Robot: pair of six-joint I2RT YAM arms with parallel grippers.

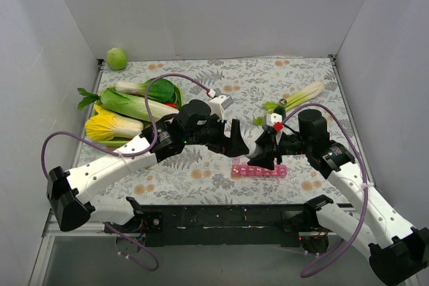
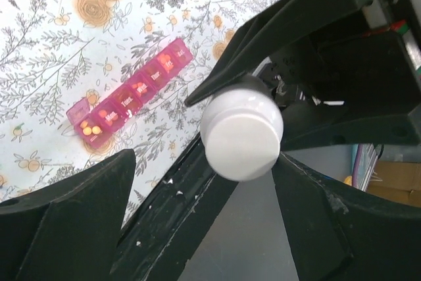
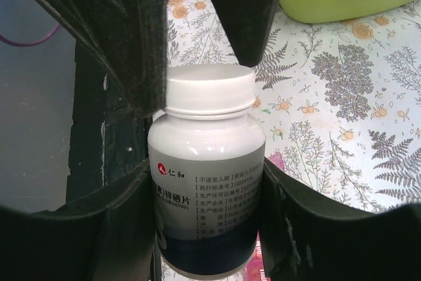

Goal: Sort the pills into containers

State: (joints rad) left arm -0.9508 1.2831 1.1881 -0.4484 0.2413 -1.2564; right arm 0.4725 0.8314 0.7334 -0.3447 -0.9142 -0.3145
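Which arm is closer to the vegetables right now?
Left. The left arm runs right alongside the vegetables; the right arm is across the table, past the pill organizer.

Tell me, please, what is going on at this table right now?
The right gripper is holding a white pill bottle by its body, high above the pink pill organizer on the table. The left gripper has its fingers either side of the bottle's white cap, which is on; whether they grip it cannot be told. One end compartment of the organizer is open with a few yellow pills inside.
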